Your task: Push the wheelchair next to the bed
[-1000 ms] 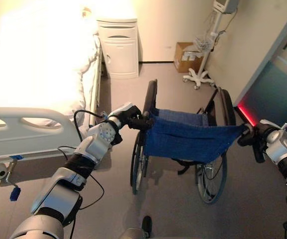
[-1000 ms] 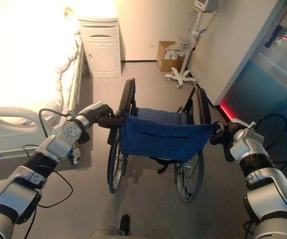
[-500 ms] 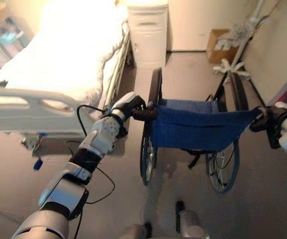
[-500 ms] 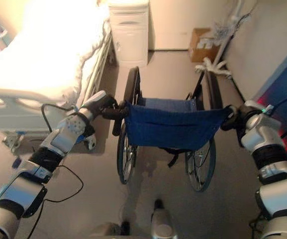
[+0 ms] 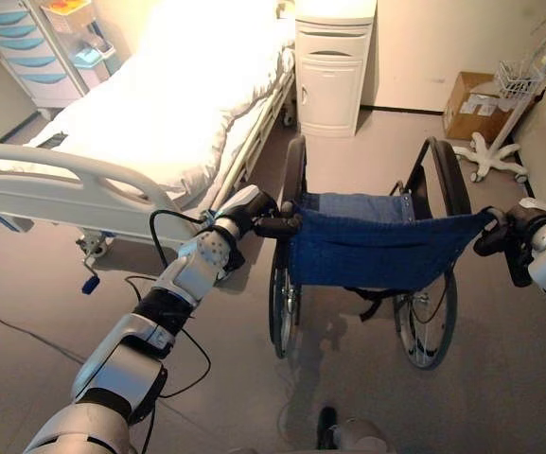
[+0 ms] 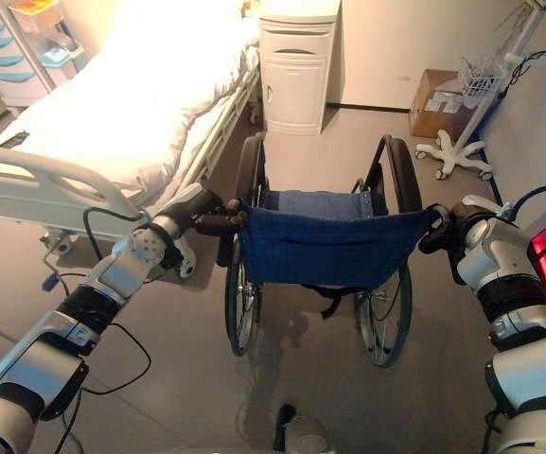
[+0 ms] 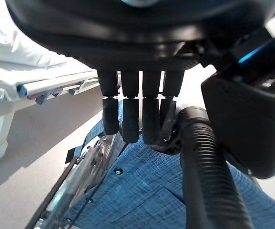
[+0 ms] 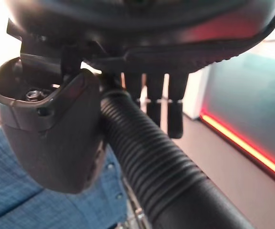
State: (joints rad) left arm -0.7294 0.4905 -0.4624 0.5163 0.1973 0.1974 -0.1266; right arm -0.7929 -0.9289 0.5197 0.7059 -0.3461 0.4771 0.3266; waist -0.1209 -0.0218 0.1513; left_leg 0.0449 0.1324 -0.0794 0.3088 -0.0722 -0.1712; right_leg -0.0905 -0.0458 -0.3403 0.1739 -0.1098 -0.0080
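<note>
Both hands, left hand (image 5: 254, 216) and right hand (image 5: 509, 238), curl clamped round the wheelchair (image 5: 377, 251) push grips.

Both arms reaching forward, left robot hand (image 5: 254, 219) and right robot hand (image 6: 448, 230) each curled round a ribbed grip.

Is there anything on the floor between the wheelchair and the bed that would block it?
Nothing visible stands between them. The wheelchair sits just off the bed near its foot end, with bare floor in the gap. The white bedside cabinet stands ahead, by the head end. The left hand and right hand grip the push handles.
</note>
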